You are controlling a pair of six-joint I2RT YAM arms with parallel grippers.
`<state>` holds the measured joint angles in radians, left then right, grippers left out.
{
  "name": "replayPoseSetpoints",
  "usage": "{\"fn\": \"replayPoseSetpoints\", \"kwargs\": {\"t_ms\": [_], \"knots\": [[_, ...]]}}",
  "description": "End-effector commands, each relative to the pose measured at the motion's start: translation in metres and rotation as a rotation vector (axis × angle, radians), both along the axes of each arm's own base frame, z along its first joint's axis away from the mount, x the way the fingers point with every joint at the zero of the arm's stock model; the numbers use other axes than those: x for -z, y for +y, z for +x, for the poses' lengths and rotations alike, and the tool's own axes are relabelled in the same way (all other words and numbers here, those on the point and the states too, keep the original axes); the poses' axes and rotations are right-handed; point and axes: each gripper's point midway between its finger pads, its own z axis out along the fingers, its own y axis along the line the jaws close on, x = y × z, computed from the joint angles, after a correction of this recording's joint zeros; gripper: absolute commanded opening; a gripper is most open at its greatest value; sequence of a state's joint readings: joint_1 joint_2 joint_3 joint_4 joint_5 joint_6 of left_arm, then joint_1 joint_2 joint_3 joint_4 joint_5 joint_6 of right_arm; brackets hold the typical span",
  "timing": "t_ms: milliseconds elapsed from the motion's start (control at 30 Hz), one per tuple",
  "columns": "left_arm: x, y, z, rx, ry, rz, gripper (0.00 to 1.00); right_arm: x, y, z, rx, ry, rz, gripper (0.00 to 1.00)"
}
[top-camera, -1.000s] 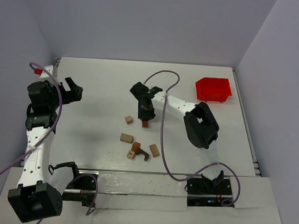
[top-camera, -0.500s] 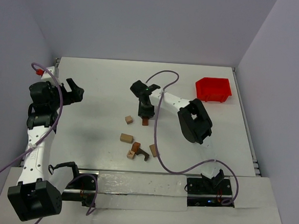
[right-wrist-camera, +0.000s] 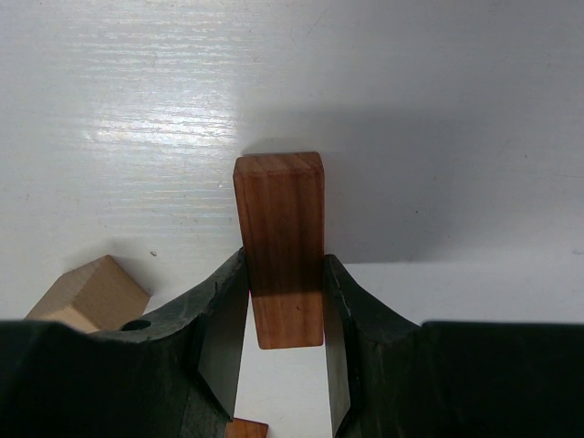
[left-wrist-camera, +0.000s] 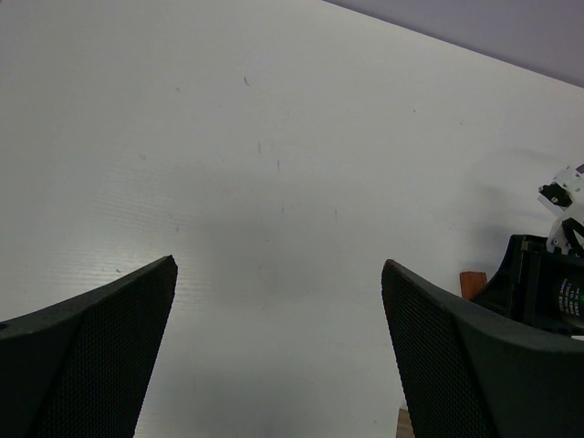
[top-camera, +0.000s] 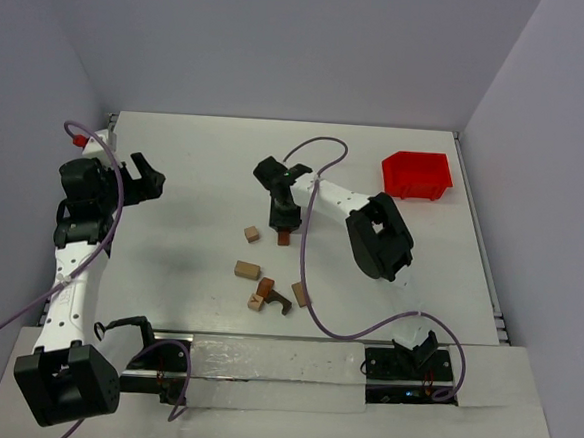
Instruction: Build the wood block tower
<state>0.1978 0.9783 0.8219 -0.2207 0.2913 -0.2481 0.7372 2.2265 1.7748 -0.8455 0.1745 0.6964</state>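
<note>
**Operator:** Which step am I on?

**Spotter:** An early one, as I judge it: nowhere on the flat white table do you have a tower. The red plastic bin sits at two o'clock, well apart from the work. Your right gripper is near the table's middle. Its jaws are narrowed onto a reddish-brown wooden bar, clamping its long sides, with the far end poking out past the fingertips. Your left gripper hangs at nine o'clock, jaws wide, nothing between them.

**Operator:** And the other pieces?

**Spotter:** A small tan wooden cube lies near the bar, at nine o'clock from it. The loose wood blocks, a dark arch among them, cluster at six to seven o'clock from your right gripper.

**Operator:** What does the next move ask of me?

**Spotter:** I can't tell whether the bar touches the table. You likely want it seated flat and square as a base. Then part the jaws gently and lift straight up, so the fingers don't drag it or nudge the cube.
</note>
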Motion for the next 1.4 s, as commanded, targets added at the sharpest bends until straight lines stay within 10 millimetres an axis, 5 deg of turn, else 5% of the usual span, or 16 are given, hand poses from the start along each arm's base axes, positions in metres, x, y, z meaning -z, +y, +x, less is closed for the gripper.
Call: {"fn": "replayPoseSetpoints", "kwargs": {"t_ms": [0, 100, 267, 400, 567, 733, 867, 1000, 1167, 1367], "knots": [[-0.013, 0.001, 0.008, -0.005, -0.049, 0.01, 0.99, 0.022, -0.002, -0.005, -0.005, 0.036, -0.032, 0.46], [-0.012, 0.003, 0.009, -0.01, -0.044, 0.011, 0.99, 0.02, 0.001, -0.006, -0.009, 0.041, -0.011, 0.73], [-0.013, -0.001, 0.01, 0.007, -0.039, -0.009, 0.99, -0.003, 0.008, -0.009, -0.034, 0.013, 0.043, 0.9], [-0.022, -0.006, 0.006, 0.041, -0.061, 0.01, 0.99, -0.054, 0.02, -0.002, -0.092, -0.071, 0.129, 0.94], [-0.032, -0.037, -0.013, 0.276, -0.092, 0.065, 0.99, -0.168, 0.026, -0.006, -0.319, -0.269, 0.282, 0.95], [-0.026, -0.061, -0.027, 0.417, -0.061, 0.092, 0.91, -0.22, 0.009, -0.031, -0.489, -0.397, 0.33, 1.0], [-0.003, -0.082, -0.036, 0.458, 0.003, 0.185, 0.88, -0.218, -0.032, -0.038, -0.455, -0.479, 0.24, 1.0], [0.031, -0.131, -0.058, 0.54, 0.126, 0.178, 0.9, -0.225, -0.085, -0.039, -0.367, -0.557, 0.186, 1.0], [0.078, -0.154, -0.083, 0.606, 0.342, 0.18, 0.76, -0.207, -0.137, -0.026, -0.222, -0.482, 0.133, 1.0], [0.087, -0.187, -0.096, 0.684, 0.505, 0.164, 0.81, -0.187, -0.152, -0.024, -0.169, -0.46, 0.154, 1.0]]}}
